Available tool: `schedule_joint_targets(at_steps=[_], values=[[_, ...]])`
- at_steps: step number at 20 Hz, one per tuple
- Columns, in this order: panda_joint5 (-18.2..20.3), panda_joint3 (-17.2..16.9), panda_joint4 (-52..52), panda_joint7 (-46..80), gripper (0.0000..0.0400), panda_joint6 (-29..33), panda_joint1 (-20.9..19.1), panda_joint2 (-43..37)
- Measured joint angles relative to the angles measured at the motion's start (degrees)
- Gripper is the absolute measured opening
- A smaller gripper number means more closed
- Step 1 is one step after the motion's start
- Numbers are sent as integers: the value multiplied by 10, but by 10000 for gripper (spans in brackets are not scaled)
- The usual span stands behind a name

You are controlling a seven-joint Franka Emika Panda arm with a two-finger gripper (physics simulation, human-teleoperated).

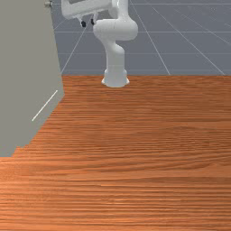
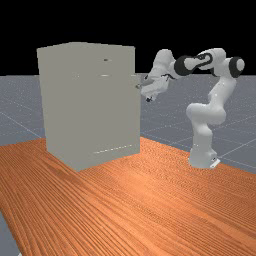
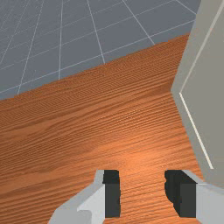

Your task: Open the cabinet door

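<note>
Cabinet (image 2: 90,110) first: you have it as a tall grey-green box standing on the orange-brown wooden table (image 1: 149,149), over at the front view's left, where the picture's edge cuts it off. In the far view you see its top and its sides, left of the arm (image 2: 205,112). Its faces look flush to you, but you can't make out the door's whole outline. You do get a pale line (image 1: 44,105) low on the face, near the bottom edge. A small knob (image 1: 48,4) juts out high up, on the side towards the arm.

Your gripper (image 1: 88,22) hangs high above the wood, near the upper part of the cabinet and close to the knob, though the front view shows a space between them. It's open: in the wrist view the dark-tipped fingers (image 3: 112,194) stand well apart, with bare wood grain seen through the gap.

What you have to mind is the cabinet itself, a big solid bulk just beside the hand. In the wrist view its wall rises past one finger, with the pale line running along it. The arm's white base (image 2: 202,155) stands on the table, well apart from the cabinet. Beyond the table you see grey floor (image 3: 74,39) with pale grid lines.
</note>
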Motion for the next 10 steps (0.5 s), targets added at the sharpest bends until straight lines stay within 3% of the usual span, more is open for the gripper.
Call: schedule_joint_targets(at_steps=[1, 3, 6, 10], values=[[-13, 0, -1, 1, 252, 0, -18, -18], [-43, -2, -11, -3, 346, 1, -54, -47], [-84, -4, -16, -1, 388, 3, -110, -77], [-121, -8, -18, 1, 398, 7, -160, -82]])
